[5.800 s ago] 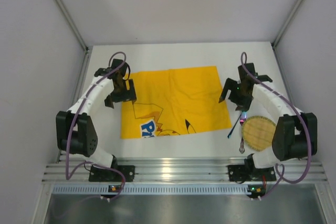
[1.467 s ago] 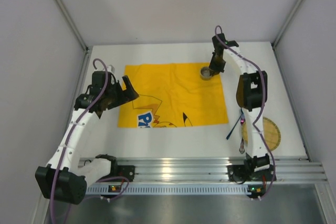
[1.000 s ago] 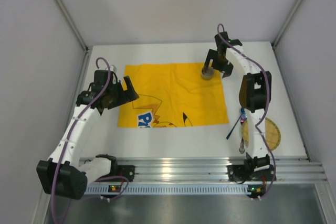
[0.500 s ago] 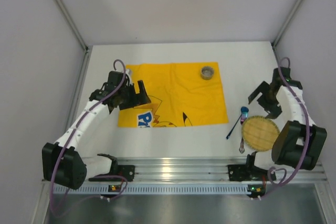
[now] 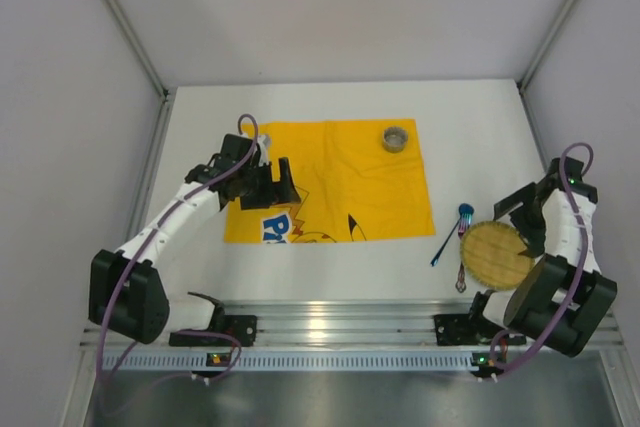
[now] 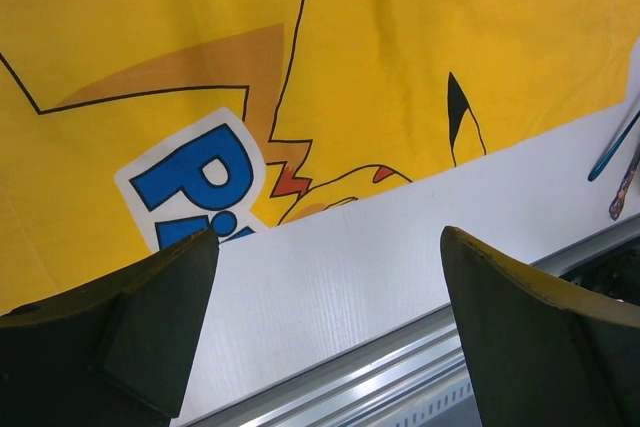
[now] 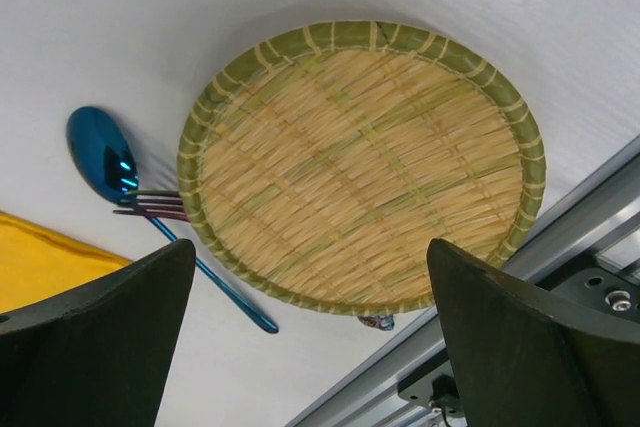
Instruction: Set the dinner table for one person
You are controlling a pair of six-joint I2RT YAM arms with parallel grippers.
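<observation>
The right gripper (image 7: 310, 247) hung wide open above the plate (image 7: 362, 162). The fork (image 7: 155, 209), tines at the plate's rim, might snag and drag once the plate lifted.

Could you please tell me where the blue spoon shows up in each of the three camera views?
Top external: the blue spoon lies right of the yellow cloth, beside the woven plate.
Left wrist: only its handle, at the right edge.
Right wrist: its bowl at the left, beside the plate's rim.
Shared landmark: the yellow cloth.
</observation>
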